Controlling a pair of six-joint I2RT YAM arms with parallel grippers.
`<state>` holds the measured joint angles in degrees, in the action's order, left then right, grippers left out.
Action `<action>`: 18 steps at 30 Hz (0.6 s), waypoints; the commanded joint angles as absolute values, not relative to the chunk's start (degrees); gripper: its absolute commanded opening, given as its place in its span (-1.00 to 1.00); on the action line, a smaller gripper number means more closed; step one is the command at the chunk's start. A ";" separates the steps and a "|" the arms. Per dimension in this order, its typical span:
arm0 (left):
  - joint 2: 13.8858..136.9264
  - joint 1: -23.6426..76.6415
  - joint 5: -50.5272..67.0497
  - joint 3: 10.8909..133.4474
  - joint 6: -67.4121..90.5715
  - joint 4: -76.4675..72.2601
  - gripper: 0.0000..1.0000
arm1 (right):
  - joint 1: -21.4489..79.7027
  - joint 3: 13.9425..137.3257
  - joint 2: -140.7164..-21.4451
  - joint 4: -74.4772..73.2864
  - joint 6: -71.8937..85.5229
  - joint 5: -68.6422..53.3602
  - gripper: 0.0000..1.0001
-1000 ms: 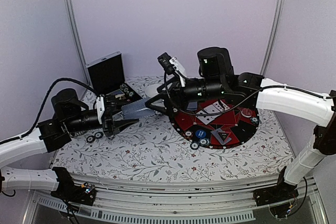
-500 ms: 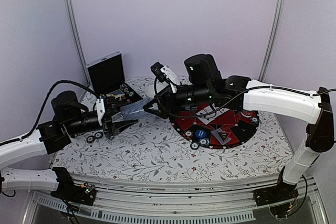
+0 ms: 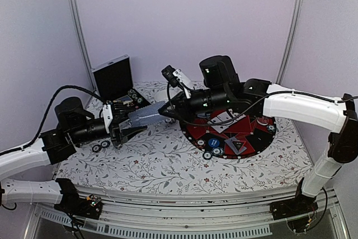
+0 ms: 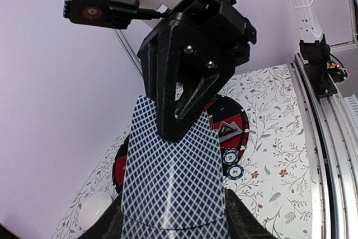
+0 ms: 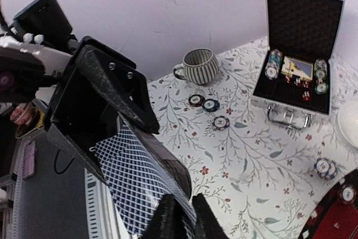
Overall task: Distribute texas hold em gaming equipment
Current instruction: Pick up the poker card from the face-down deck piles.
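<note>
Cards point(image 3: 146, 116): we find them off the table point(image 3: 168, 166), spanning both grippers.
Left gripper point(image 3: 130, 126): half closed around the cards' near end.
Right gripper point(image 4: 178, 121): pinched narrow on their far edge.
Handling: we judge them light, thin, bendy and slick; a stack may slide apart.
Hold: short edge, whole stack.
Writing: none we can read; the backs show a lattice print.
</note>
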<state>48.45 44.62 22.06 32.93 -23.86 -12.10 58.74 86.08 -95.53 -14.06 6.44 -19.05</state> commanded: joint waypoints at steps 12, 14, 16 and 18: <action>48.82 45.57 19.24 33.02 -23.74 -15.29 -0.03 | 55.13 85.47 -86.53 -19.50 7.67 -19.64 -0.97; 48.93 45.59 18.96 33.07 -23.74 -15.27 -0.03 | 53.55 84.24 -84.24 -17.88 8.94 -20.55 -0.97; 49.04 45.54 18.69 33.09 -23.79 -15.29 -0.02 | 50.39 81.51 -81.10 -14.82 11.00 -20.96 -0.97; 49.19 45.54 18.72 33.13 -23.73 -15.29 -0.03 | 45.21 77.51 -77.77 -11.14 14.58 -22.07 -0.97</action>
<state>48.84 44.64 19.40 32.93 -23.86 -13.04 52.36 82.65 -84.20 -17.32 8.84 -20.29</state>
